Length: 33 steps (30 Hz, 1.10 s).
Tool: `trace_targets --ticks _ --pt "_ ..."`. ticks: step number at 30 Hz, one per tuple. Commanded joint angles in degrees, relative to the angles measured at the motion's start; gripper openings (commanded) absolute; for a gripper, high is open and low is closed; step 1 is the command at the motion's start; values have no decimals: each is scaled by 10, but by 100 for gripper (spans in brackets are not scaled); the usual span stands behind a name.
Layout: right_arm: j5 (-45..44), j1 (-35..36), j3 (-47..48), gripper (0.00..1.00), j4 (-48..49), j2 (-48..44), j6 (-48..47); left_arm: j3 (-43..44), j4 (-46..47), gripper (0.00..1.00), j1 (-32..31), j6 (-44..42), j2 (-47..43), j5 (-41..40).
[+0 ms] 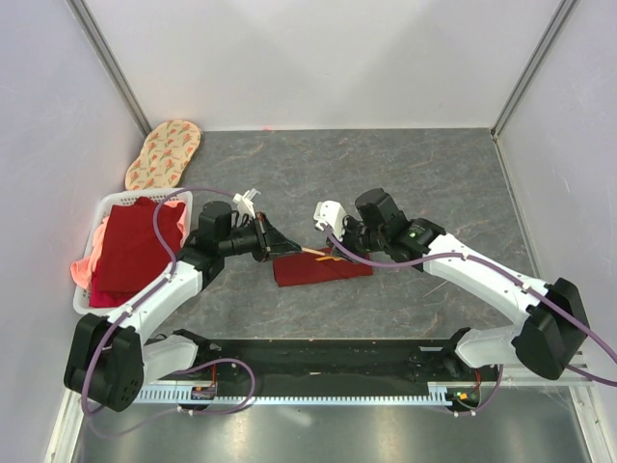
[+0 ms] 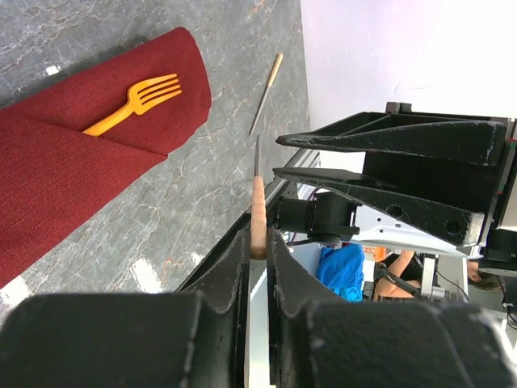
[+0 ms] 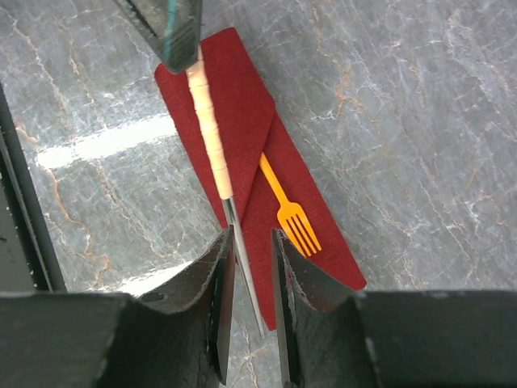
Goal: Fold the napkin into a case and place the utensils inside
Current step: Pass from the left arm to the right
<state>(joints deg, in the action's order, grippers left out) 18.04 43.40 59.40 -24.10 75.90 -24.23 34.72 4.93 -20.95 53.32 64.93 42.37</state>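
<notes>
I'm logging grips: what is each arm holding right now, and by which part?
The left fingers pinch a knife by the end of its pale handle. The right fingers flank its silver blade, apart, seemingly not gripping.

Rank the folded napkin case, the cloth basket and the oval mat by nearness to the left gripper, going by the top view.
1. The case, just right of the left gripper.
2. The basket, off to its left.
3. The oval mat, at the far left corner.

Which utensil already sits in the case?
The orange fork, handle tucked under the napkin. The tan-handled one is in the left gripper; the thin one lies on bare table.
</notes>
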Motion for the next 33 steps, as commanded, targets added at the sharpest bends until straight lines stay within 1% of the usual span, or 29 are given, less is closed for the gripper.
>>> trace_targets --ticks 1,8,13,15,18,19,22,24,25,26,27,28,29,30,31,32,33 --pt "39 4 -4 31 -3 1 -15 26 16 2 4 8 5 19" --pt "56 4 -1 29 -15 20 -29 37 1 2 5 5 0 18" --pt "48 4 5 23 -24 31 -42 41 -4 2 5 3 0 22" --pt "39 4 8 18 -25 32 -46 42 -7 2 6 2 3 22" --pt "24 4 12 17 -30 32 -48 44 -8 2 6 3 8 32" --pt "20 4 13 15 -31 30 -49 44 -8 2 6 3 10 32" --pt "9 4 15 1 -33 27 -52 43 -8 2 6 6 9 36" --pt "3 5 22 0 -45 29 -63 47 -11 2 7 5 13 41" --pt "-5 5 22 0 -46 29 -66 49 -26 6 8 -4 15 42" --pt "-16 6 22 0 -49 27 -71 49 -30 15 11 -5 15 41" --pt "-37 6 26 0 -66 25 -90 44 -30 26 20 -6 13 40" --pt "-55 5 28 0 -75 24 -99 39 -32 50 26 -7 9 37" --pt "-70 5 36 0 -85 22 -107 33 -33 57 34 -8 3 25" --pt "-85 5 40 0 -107 20 -128 25 -38 64 49 -8 -9 16" --pt "-110 5 43 0 -119 19 -137 23 -61 69 56 -17 -14 7" --pt "-118 5 54 0 -132 17 -150 25 -76 70 60 -23 -15 -17" --pt "-131 4 57 0 -160 18 -162 29 -93 69 64 -32 -10 -29"
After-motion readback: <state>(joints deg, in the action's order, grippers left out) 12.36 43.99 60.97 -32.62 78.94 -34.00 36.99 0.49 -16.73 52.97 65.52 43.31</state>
